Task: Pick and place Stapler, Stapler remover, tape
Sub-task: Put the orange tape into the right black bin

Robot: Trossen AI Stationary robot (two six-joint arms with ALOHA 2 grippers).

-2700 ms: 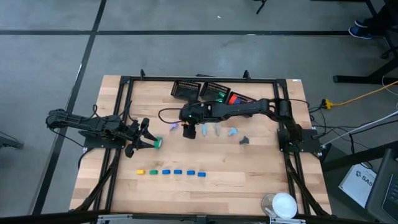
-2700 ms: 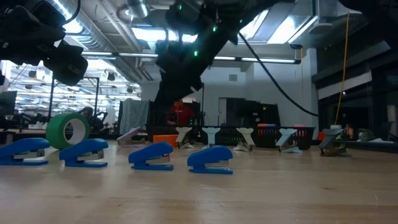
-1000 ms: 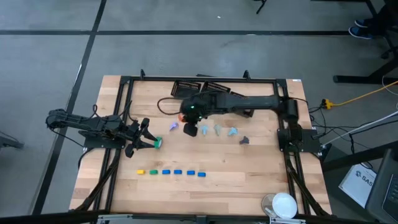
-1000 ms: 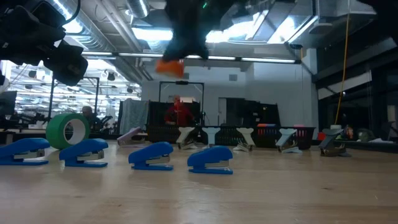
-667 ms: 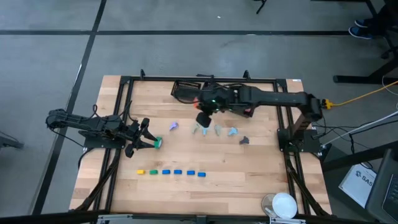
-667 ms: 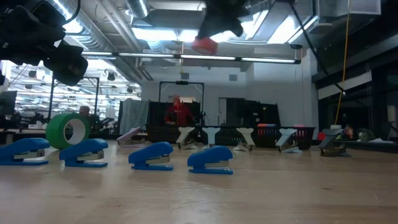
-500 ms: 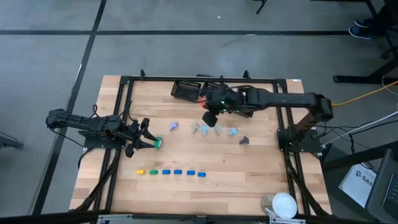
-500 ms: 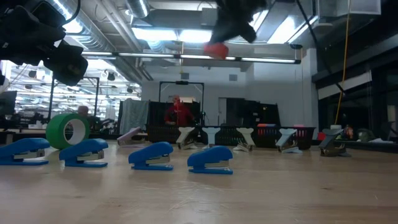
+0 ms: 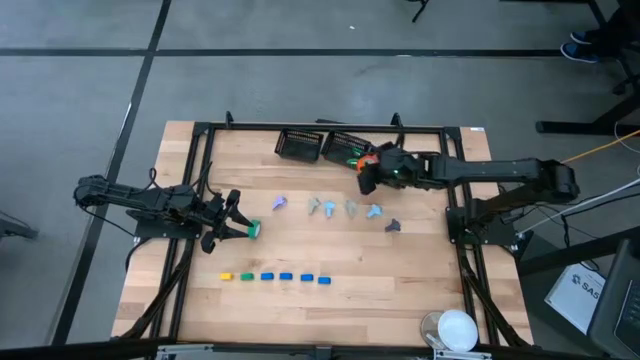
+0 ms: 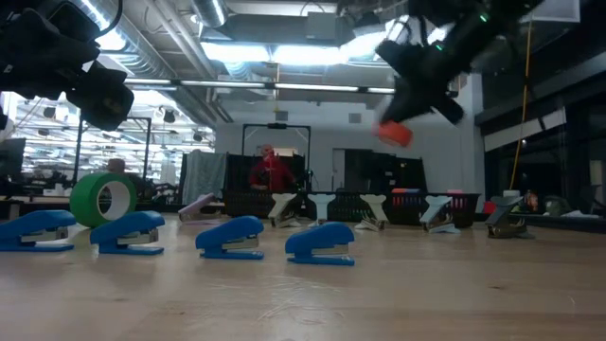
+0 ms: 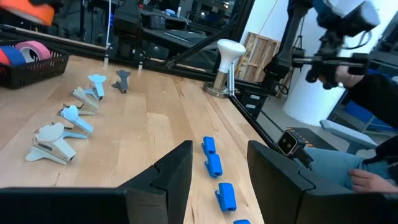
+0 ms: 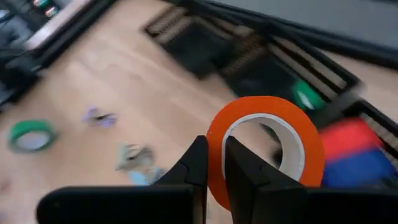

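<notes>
Near the table's (image 9: 300, 300) far edge, the right gripper (image 9: 366, 172) carries an orange tape roll (image 12: 266, 148) pinched through its wall, hanging just short of the black baskets (image 9: 345, 147) holding other rolls; the drop lies straight ahead. The left gripper (image 9: 232, 225), fingers wide, waits beside the green roll (image 9: 253, 230) near the left edge.

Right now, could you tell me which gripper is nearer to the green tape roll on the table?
The left. The left gripper sits open right beside the green tape roll, on the table's left side. The right gripper is far across, by the black baskets, shut on an orange tape roll.
</notes>
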